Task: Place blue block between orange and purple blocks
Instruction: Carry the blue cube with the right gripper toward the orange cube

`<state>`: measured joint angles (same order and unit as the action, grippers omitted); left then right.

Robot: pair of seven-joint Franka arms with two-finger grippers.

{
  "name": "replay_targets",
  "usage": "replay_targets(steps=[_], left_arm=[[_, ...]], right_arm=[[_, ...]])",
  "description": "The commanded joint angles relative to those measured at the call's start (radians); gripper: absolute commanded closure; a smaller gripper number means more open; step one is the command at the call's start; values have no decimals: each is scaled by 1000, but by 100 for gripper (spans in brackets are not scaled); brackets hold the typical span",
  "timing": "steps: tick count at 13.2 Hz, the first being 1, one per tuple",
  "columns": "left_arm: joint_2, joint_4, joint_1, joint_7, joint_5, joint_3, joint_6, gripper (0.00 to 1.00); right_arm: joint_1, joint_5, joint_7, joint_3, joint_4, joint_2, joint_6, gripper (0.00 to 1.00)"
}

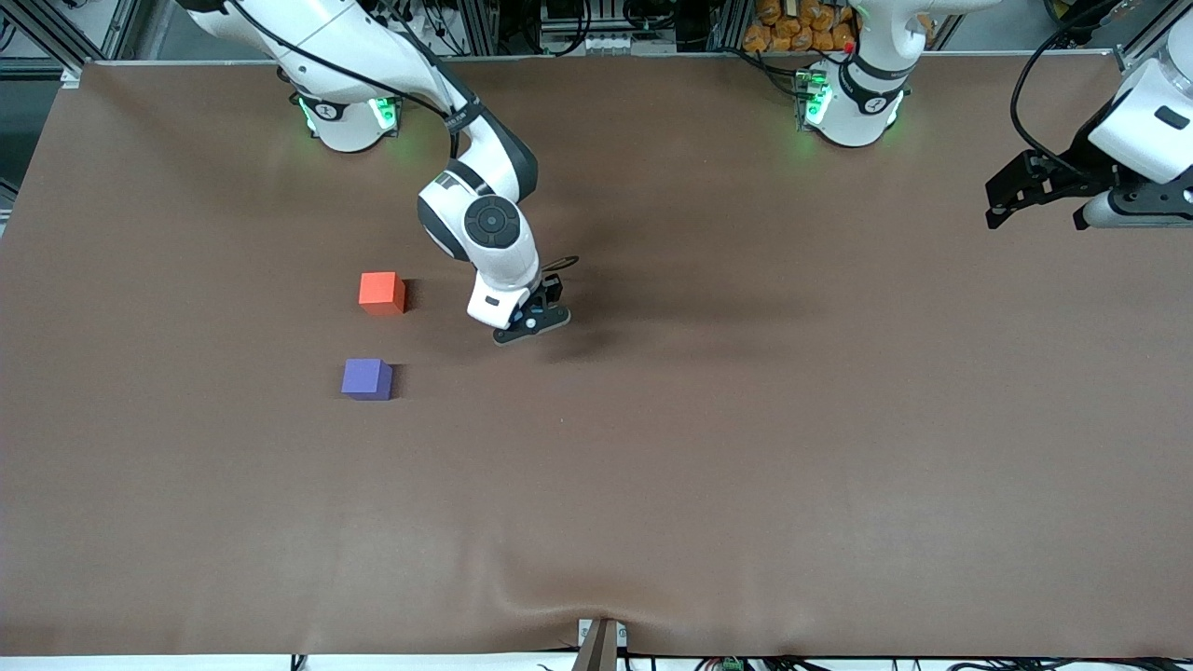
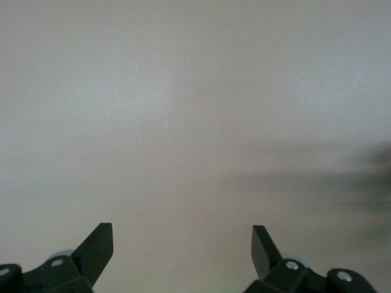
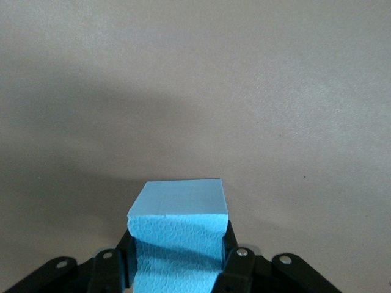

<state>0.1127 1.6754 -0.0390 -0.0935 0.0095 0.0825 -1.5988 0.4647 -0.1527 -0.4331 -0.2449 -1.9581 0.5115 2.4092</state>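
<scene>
The small violet-purple matte cube [image 1: 366, 378] lies nearest the front camera, the small orange-red matte cube [image 1: 381, 291] farther off, apart from it. Beside the orange cube, the right gripper [image 1: 529, 321] hangs over the brown table cover [image 1: 746, 419], jaws clamped on the light sky-blue matte cube [image 3: 178, 235]. The left gripper [image 1: 1035, 191] waits over its arm's end, jaws apart.
</scene>
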Motion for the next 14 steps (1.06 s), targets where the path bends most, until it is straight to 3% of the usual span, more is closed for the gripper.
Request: replay_targets(steps=[1,4,5,7,8,11,14], left_arm=[[7,-13,1,-34,-13,7,16,0],[10,-13,8,-55,-11,14,34,0],[10,-11,11,-60,-11,14,37,0],[10,-13,13,-60,-11,8,42,0],[10,-13,13,-60,-11,7,40,0],[10,-11,13,-63,-2,7,49,0],[-2,-9,11,-78,0,10,66,0]], right_arm=[[-38,-45,-29,-8,-4,-66,-79,100],[-131,-22,19,-17,-10,-192,-229,100],[-188,17,116,-19,-31,-241,-249,100],[-317,186,355,-10,-96,-348,-295,100],[-372,212,417,-5,-113,-379,-338,100],[-472,214,427,16,-125,-384,-391,100],[-486,225,372,18,-198,-370,-294,100]])
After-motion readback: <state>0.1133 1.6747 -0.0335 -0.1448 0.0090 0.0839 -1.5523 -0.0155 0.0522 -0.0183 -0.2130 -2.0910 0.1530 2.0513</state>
